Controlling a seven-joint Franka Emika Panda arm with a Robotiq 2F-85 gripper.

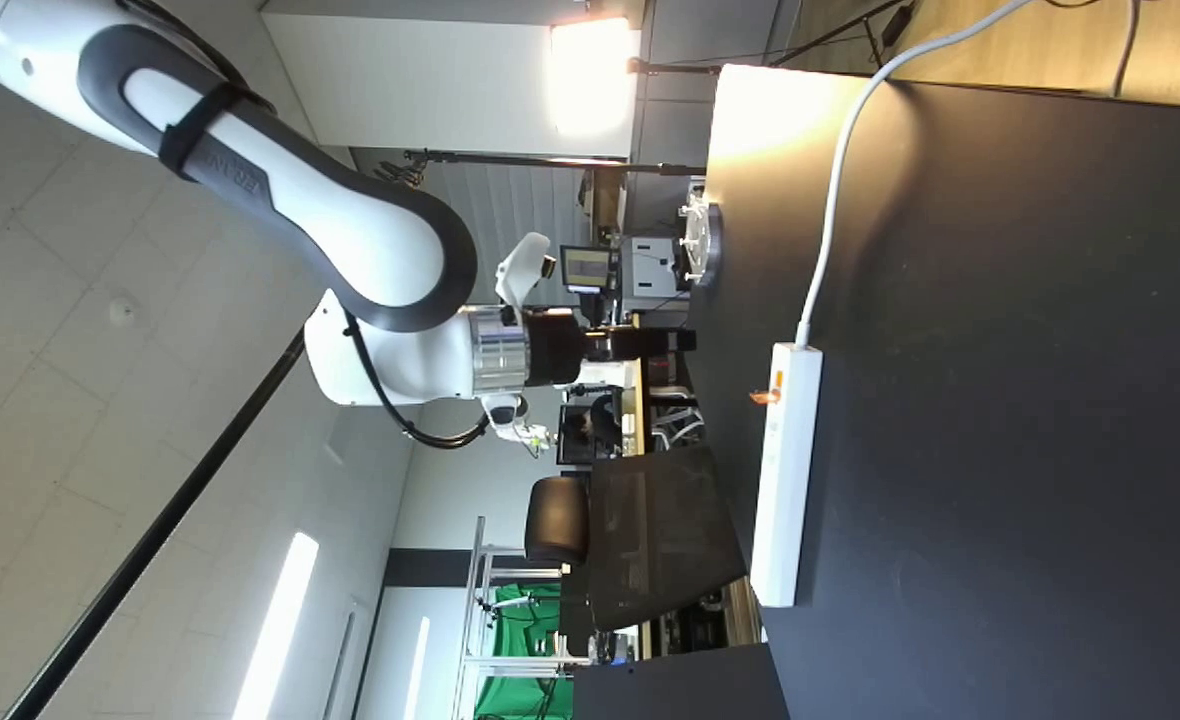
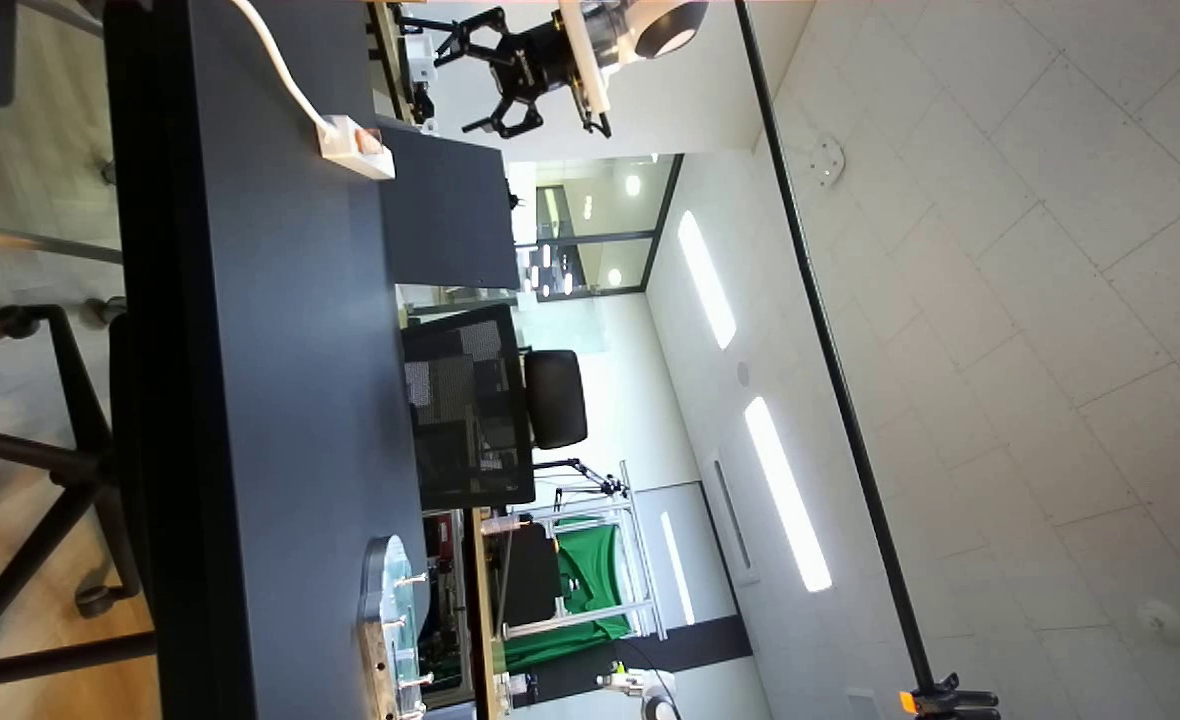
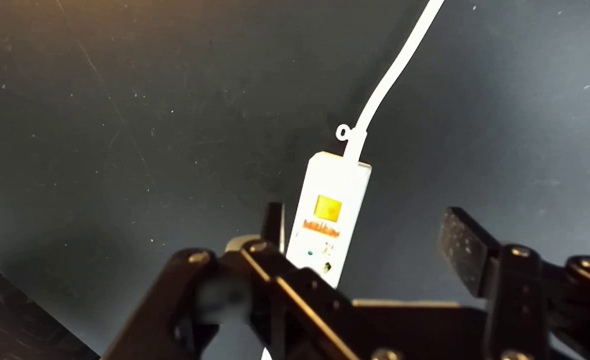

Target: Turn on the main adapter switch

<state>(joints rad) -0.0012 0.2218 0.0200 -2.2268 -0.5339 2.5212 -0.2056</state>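
The main adapter, a long white power strip, lies on the black table in both exterior views (image 1: 786, 480) (image 2: 348, 150) and the wrist view (image 3: 336, 182). Its yellow-orange switch (image 3: 328, 208) is near the cable end and also shows as an orange patch in an exterior view (image 1: 774, 390). Whether it is lit is unclear. A white cable (image 3: 400, 65) leaves that end. My gripper (image 1: 692, 342) is above the table, apart from the strip. In the wrist view the gripper (image 3: 366, 224) is open and empty, and its linkage hides the strip's lower part.
The black table (image 1: 1000, 400) carries the strip. A clear plate with metal pegs (image 2: 400, 620) stands at the table's edge; it also shows in the exterior view (image 1: 702, 240). A black mesh chair (image 2: 470, 410) and a dark panel (image 2: 450, 210) stand beyond the table.
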